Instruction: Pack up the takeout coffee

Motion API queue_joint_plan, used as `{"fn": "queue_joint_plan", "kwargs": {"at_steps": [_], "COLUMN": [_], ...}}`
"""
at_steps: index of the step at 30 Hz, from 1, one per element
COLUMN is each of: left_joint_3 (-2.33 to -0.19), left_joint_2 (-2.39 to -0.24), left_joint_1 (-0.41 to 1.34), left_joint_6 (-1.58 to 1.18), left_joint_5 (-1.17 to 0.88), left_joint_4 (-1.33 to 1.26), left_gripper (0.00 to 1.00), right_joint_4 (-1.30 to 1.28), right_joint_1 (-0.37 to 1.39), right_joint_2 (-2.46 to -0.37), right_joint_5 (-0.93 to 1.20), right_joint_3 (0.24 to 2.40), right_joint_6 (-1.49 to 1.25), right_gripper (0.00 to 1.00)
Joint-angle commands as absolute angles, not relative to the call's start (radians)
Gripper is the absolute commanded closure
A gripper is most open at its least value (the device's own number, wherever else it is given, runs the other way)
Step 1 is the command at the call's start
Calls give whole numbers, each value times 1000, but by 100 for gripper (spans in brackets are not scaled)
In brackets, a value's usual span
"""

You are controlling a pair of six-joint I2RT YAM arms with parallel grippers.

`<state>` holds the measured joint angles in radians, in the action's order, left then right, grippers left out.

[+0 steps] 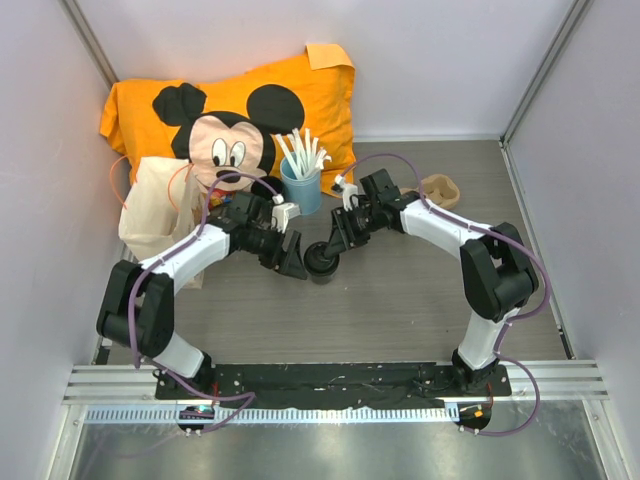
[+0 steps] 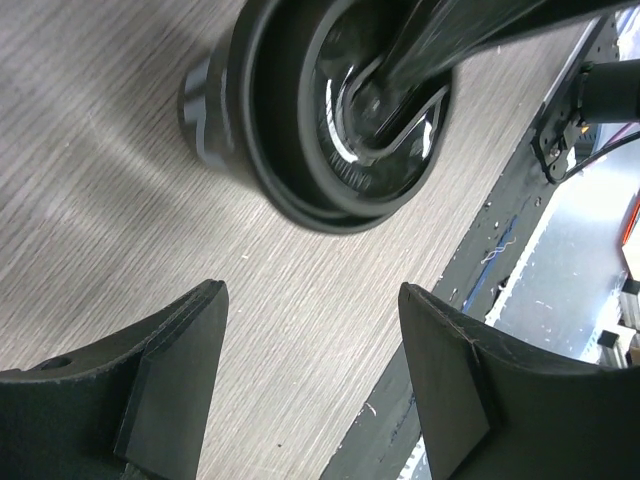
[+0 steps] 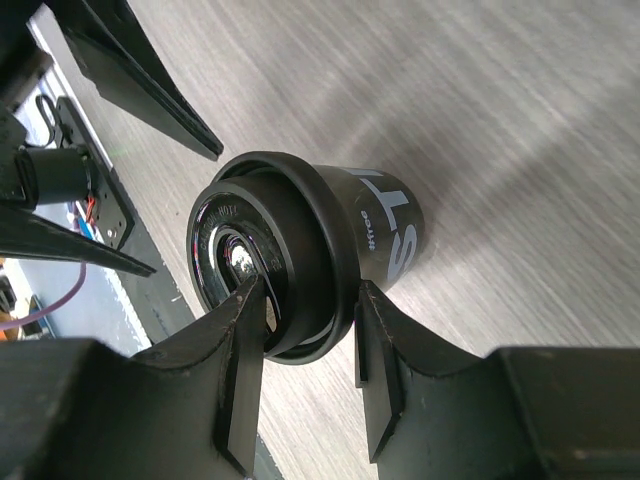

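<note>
Tabletop [image 1: 400,300], grey wood grain, is taking up most of the top view, w/ pale walls closing it in on three sides. Orange Mickey cushion [image 1: 320,90] is leaning at the back-left corner. Cream cloth bag [image 1: 150,205] is sitting in front of it on the left, just beside the left arm [image 1: 185,258]. Both arms are reaching in twd the middle, the right arm [image 1: 450,225] coming from the other side.

Blue cup [image 1: 300,190] of white sticks [image 1: 300,150] is standing just behind the two grippers, near the cushion's lower edge. Takeout coffee [image 1: 322,265] is sitting approx mid-table, betw the two grippers, lid up; can't tell whether its base is touching the wood or is just off it.

Right gripper [image 3: 305,300] is clamping the coffee [image 3: 370,230] by the lid rim: one finger is dipping inside the lid's recess, the other is pressing the outside of the rim. White lettering is showing on the dark body.

Left gripper [image 2: 310,300] is hanging w/ its jaws spread wide and nothing betw them, pointing at the coffee [image 2: 300,110] but apart from it.

Small tan dish [image 1: 440,188] is lying well off to the right, near the back.
</note>
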<state>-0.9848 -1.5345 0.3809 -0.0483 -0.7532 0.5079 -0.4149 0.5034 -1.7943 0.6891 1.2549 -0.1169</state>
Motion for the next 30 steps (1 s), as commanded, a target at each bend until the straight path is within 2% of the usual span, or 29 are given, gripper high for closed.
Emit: {"fn": "queue_joint_plan", "kwargs": {"at_steps": [1, 30], "left_joint_3": [-989, -1035], "left_joint_2": [-1560, -1661], "left_joint_1": [376, 316], "left_joint_6": [-63, -218], "left_joint_5": [-778, -824], "left_joint_4": [492, 391], "left_gripper": [27, 27], "right_joint_4": [-397, -370], "right_joint_1": [483, 483], "right_joint_2": [-1818, -1798], "right_joint_5": [595, 604], "right_joint_3": [1246, 1216], "right_joint_6": [-101, -103], "right_gripper": [78, 78]}}
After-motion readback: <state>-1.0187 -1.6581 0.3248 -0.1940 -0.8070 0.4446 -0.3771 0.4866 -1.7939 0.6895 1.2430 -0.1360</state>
